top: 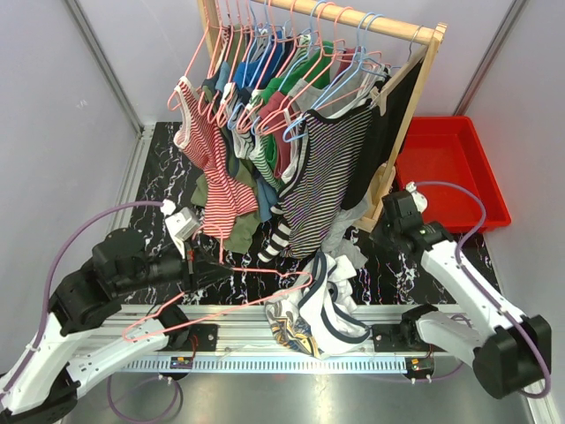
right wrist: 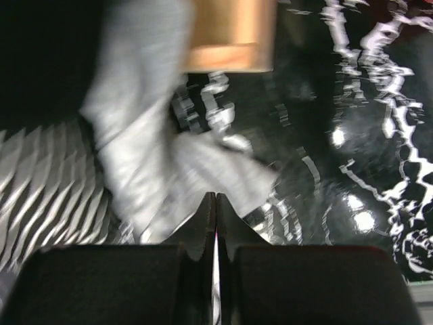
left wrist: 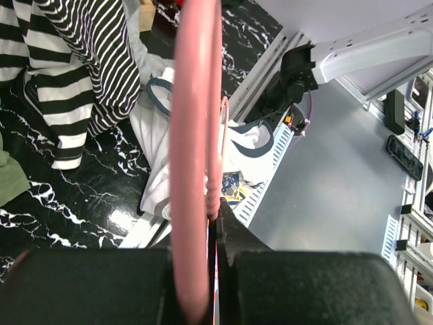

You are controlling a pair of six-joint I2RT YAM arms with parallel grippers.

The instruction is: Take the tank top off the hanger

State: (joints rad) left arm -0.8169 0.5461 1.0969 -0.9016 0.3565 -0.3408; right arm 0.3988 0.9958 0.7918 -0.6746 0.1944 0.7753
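Bin [top: 446,172]: red plastic, far right, just beside the foot of the wooden clothes rack [top: 422,84]. The rack's rail is crowded with pink and blue wire hangers carrying tops, with a black-and-white striped top [top: 331,168] at the near right and a red-striped one [top: 207,155] at the left.

Left hand [left wrist: 218,217]: fingers pressed together, pinching the wire of a pink hanger [left wrist: 193,135]. The hanger is held high over the near edge of the black marbled table [top: 159,177], and its far end reaches right above the tank top.

Tank top [top: 331,305]: white with navy trim, crumpled in a heap at the near middle of the table between the two arms, spilling onto the aluminium rail [top: 265,358]. It lies below the hanger's end and is not threaded on.

Right hand [right wrist: 215,200]: fingers pressed together with nothing between them, low by the rack's wooden foot [right wrist: 230,34]. Its tips are at a white cloth [right wrist: 135,156], but the view is blurred and contact is unclear.
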